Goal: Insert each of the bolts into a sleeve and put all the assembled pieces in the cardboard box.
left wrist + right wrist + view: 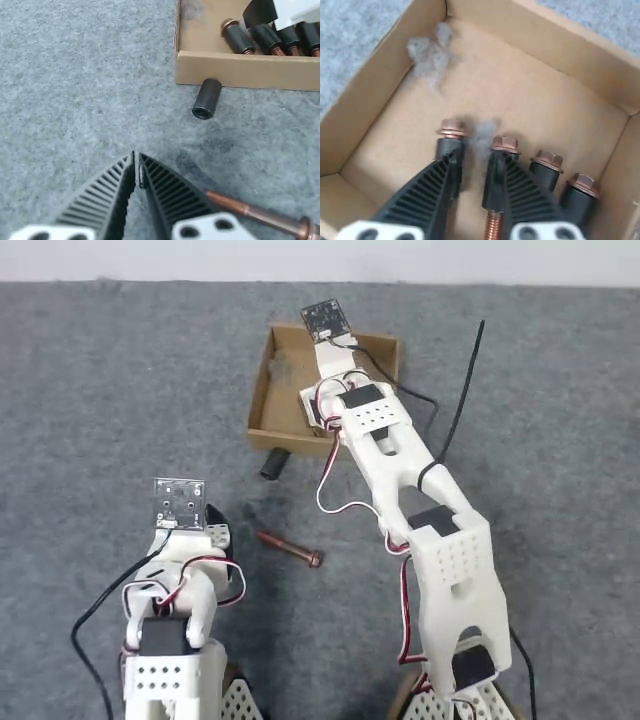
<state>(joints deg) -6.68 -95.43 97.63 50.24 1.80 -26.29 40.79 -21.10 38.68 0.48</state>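
A copper bolt (pixel 288 547) lies on the grey mat, just beside my left gripper (pixel 136 158), which is shut and empty and rests low over the mat. One black sleeve (pixel 273 463) lies on its side against the outside of the cardboard box (pixel 262 390); this sleeve (pixel 206 98) is ahead of the left fingertips. My right gripper (pixel 472 157) hangs inside the box, open, with part of an assembled piece showing in the gap. Several assembled pieces (pixel 547 172) lie in a row under and beside its fingers.
The right arm (pixel 385 440) stretches from the front edge over the mat into the box. Cables (pixel 455 410) trail to the right of the box. Grey fluff (pixel 427 50) lies in a box corner. Open mat spreads on the left.
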